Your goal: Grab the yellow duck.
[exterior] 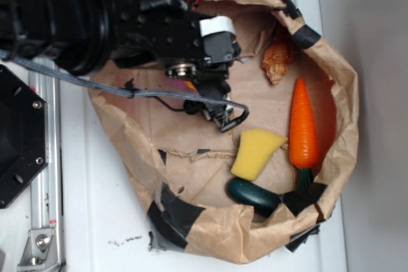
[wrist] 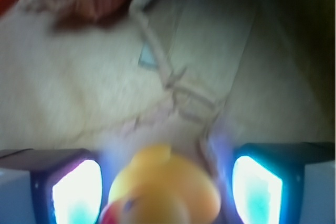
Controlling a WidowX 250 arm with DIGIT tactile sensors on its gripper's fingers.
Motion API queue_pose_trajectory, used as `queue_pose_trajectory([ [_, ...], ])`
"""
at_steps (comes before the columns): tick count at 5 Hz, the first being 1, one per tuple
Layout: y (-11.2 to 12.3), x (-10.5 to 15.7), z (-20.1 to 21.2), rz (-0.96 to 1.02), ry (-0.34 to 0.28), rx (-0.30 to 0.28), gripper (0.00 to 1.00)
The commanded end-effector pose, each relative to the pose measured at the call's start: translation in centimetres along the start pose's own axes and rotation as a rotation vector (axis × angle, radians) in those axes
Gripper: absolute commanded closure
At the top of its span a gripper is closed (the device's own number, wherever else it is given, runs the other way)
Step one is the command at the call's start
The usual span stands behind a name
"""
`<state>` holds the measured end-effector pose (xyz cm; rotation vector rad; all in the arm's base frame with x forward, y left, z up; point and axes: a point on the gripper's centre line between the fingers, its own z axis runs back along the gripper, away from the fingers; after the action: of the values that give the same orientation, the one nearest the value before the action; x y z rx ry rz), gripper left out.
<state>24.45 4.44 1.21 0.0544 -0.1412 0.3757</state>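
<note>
Between the two fingers (wrist: 77, 192) in the wrist view sits the yellow duck (wrist: 165, 190), filling most of the gap. The fingers stand apart, one on each side of it. A thin space shows on both sides, so I cannot tell if the pads already touch the body; they do not look pressed onto it. I judge the fingers are placed like this so that closing them traps the rounded body across its width.

The duck's red-orange beak shows at the lower left of its body, near the bottom edge of that view. So the duck seems to point toward the camera and a little to the left. Its long axis, from tail to beak, then runs roughly along the fingers and not across them. This is only a judgement, because the picture is blurred and the lower part of the duck is cut off.

In the exterior view the gripper (exterior: 220, 116) hangs low over the floor of the brown paper bag (exterior: 191, 234), and the arm hides the duck almost completely. Well apart from the fingers lie the yellow sponge (exterior: 255, 153), the orange carrot (exterior: 303, 125), a dark green vegetable (exterior: 252, 195) and a seashell (exterior: 278, 58). The bag rests on the white bench (exterior: 95, 221).
</note>
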Motion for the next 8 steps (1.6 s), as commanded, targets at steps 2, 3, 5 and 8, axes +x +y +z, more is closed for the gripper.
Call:
queue_pose_trajectory([
  [2, 0.3, 0.2, 0.1, 0.021, -0.019, -0.008, 1.00],
  [3, 0.3, 0.3, 0.1, 0.021, -0.023, -0.007, 1.00],
  [5, -0.1, 0.9, 2.9, 0.013, -0.052, -0.040, 1.00],
  [8, -3.7, 3.4, 17.9, -0.047, -0.189, -0.271, 1.00],
])
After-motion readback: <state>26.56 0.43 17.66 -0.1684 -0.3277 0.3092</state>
